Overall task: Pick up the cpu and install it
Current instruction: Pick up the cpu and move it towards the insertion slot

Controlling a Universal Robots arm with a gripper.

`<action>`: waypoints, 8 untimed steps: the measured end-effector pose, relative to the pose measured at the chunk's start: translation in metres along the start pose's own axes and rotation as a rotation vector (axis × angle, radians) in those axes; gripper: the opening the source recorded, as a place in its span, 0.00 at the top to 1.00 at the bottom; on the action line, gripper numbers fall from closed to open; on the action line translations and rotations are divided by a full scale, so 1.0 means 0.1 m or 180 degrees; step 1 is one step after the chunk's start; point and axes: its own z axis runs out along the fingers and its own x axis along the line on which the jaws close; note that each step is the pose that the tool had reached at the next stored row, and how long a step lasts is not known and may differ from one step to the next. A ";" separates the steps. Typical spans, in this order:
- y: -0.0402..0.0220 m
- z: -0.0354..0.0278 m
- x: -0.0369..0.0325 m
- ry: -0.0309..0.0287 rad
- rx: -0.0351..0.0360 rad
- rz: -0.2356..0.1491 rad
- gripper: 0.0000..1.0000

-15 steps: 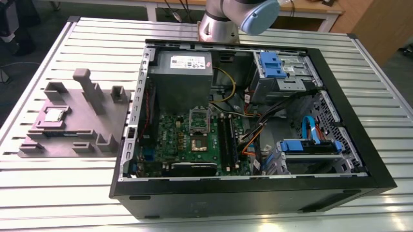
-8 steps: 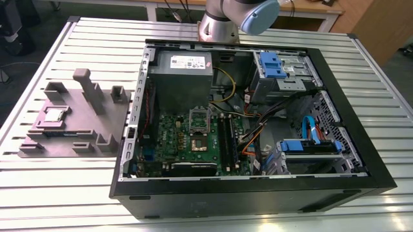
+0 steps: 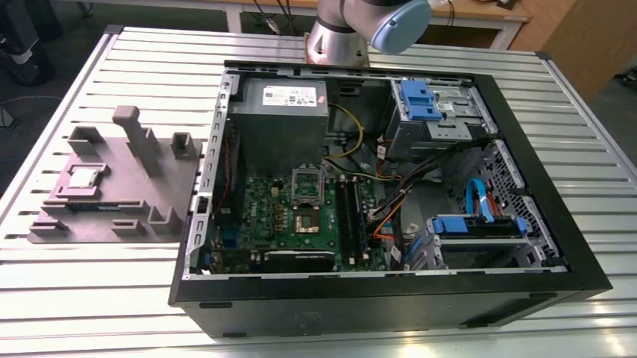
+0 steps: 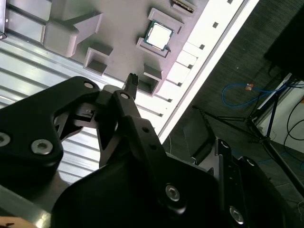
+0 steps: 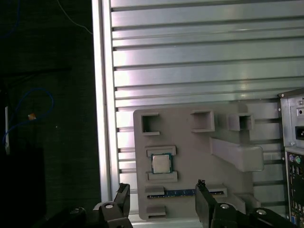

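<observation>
while the cpu (image 5: 161, 163) sits in its tray (image 5: 194, 153), the hand (image 5: 163, 186) hovers spread.

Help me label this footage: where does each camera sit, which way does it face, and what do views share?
Exterior view: off the arm, high, angled down on the table, computer case and grey holder; the arm shows at top.
First wrist view: on the wrist, facing down past the open gripper at the cpu in the holder.
Second wrist view: on the wrist, slanting past the gripper's black linkage toward the holder.
Shared: all three show the cpu.
</observation>
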 end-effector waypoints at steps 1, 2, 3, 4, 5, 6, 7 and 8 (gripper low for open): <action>0.000 0.000 0.000 0.0000 0.0000 0.0000 0.35; 0.000 0.000 0.000 0.0000 0.0000 0.0000 0.33; 0.000 0.000 0.000 0.0000 0.0000 0.0000 0.33; 0.000 0.000 0.000 0.0000 0.0000 0.0000 0.27; 0.000 0.000 0.000 0.0000 0.0000 0.0000 0.27; 0.000 0.000 0.001 0.0000 0.0000 0.0000 0.26; 0.000 0.000 0.001 0.0000 0.0000 0.0000 0.26; 0.000 0.000 0.001 0.0000 0.0000 0.0000 0.26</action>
